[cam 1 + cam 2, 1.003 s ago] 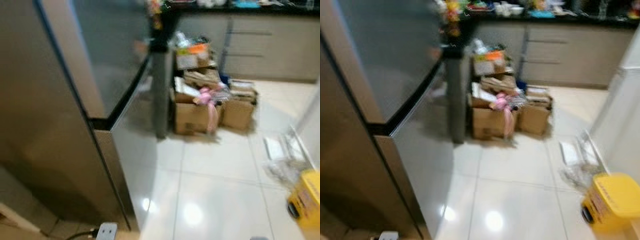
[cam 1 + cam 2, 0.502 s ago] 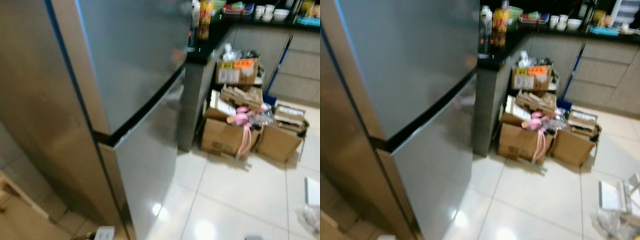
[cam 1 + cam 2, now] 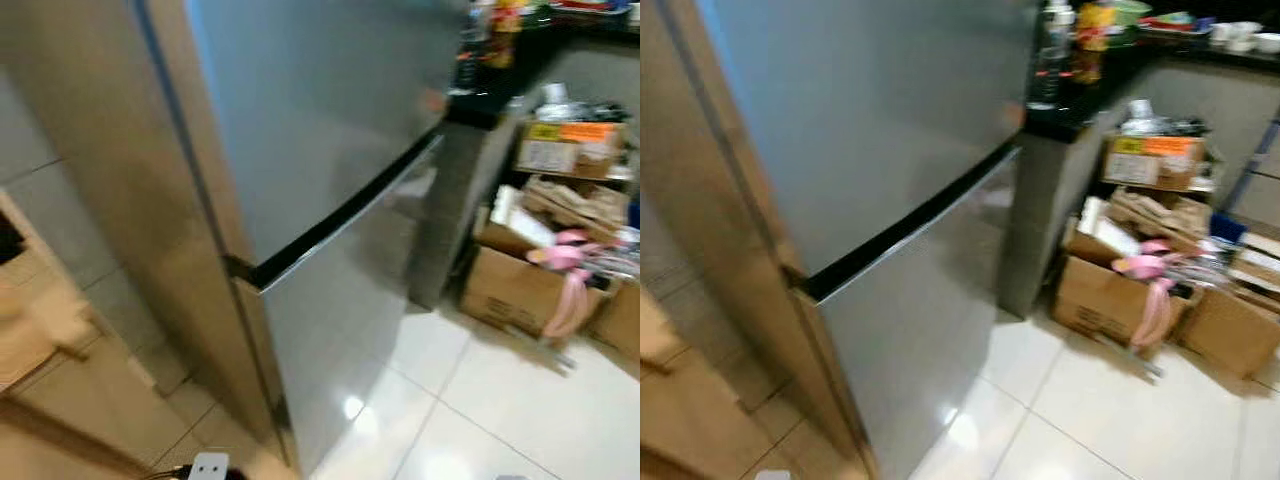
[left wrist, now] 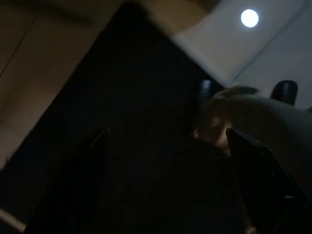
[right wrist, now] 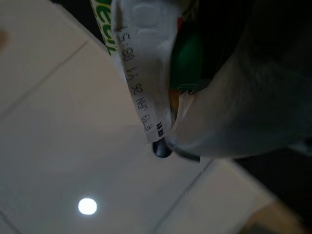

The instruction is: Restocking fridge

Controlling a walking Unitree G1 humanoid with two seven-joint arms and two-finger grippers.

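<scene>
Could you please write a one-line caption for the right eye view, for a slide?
Closed steel fridge beside a dark counter, with cardboard boxes heaped on the pale tiled floor.

Closed fridge (image 3: pixel 330 170) at left, counter (image 3: pixel 1080 110) just right, boxes (image 3: pixel 1140 290) on floor (image 3: pixel 1110 420) beyond.
</scene>
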